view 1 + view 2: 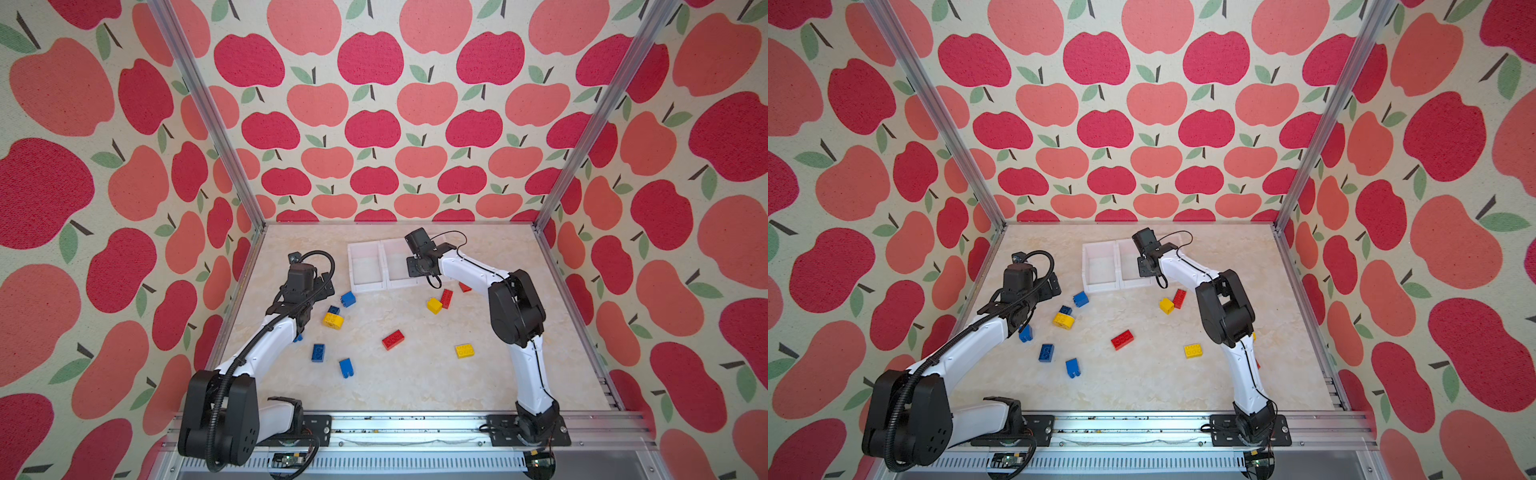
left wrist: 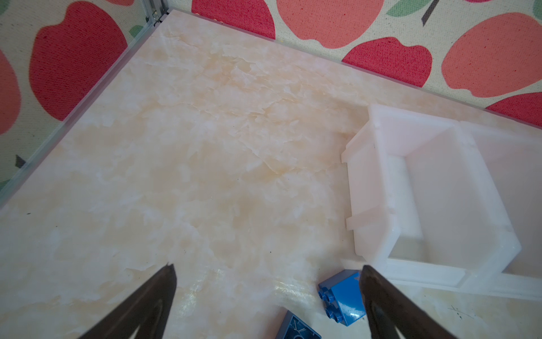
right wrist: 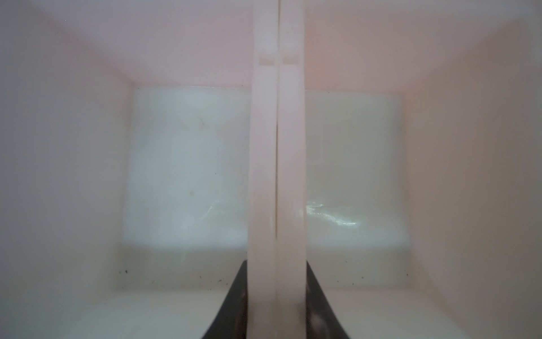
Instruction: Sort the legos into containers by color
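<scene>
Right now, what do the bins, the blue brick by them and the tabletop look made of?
The white bins: likely moulded plastic, slightly translucent, satin; light glows pink through the walls.
The blue brick: hard glossy plastic; bright highlights on its face, moulded studs.
The tabletop: marble-look surface, semi-gloss; veined pattern with soft glare. Real stone or laminate, cannot tell.

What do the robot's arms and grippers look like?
Both left arm and right arm have white shells between bulky black joint housings. A thick black corrugated hose runs along the left one; a thin black cable along the right. The left gripper and right gripper have dark, tapering fingers.
</scene>
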